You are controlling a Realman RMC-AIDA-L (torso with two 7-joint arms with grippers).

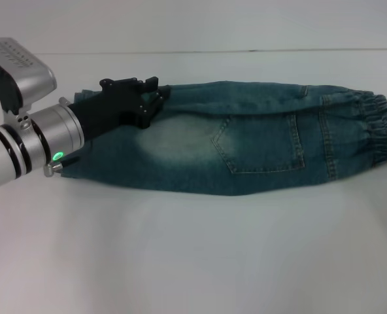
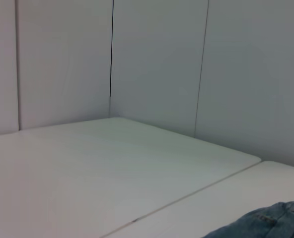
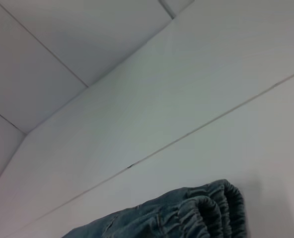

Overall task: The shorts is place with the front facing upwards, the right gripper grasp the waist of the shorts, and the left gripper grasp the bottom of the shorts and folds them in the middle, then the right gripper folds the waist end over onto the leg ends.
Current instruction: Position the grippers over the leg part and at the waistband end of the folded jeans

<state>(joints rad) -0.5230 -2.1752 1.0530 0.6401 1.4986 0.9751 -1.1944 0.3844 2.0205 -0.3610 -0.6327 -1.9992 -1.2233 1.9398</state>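
The blue denim shorts [image 1: 246, 140] lie folded lengthwise across the white table, one leg on top of the other. The elastic waist [image 1: 380, 124] is at the right and the leg ends [image 1: 89, 167] at the left. A stitched pocket faces up on the top layer. My left gripper [image 1: 155, 95] is black and hovers well above the far edge of the shorts near the leg ends. The left wrist view catches only a corner of denim [image 2: 266, 223]. The right wrist view looks down on the gathered waist [image 3: 206, 210] from close by; the right gripper itself is out of view.
The white table [image 1: 193, 255] stretches wide in front of the shorts, with a seam line [image 3: 196, 131] running behind them. Pale wall panels [image 2: 157, 59] stand at the back.
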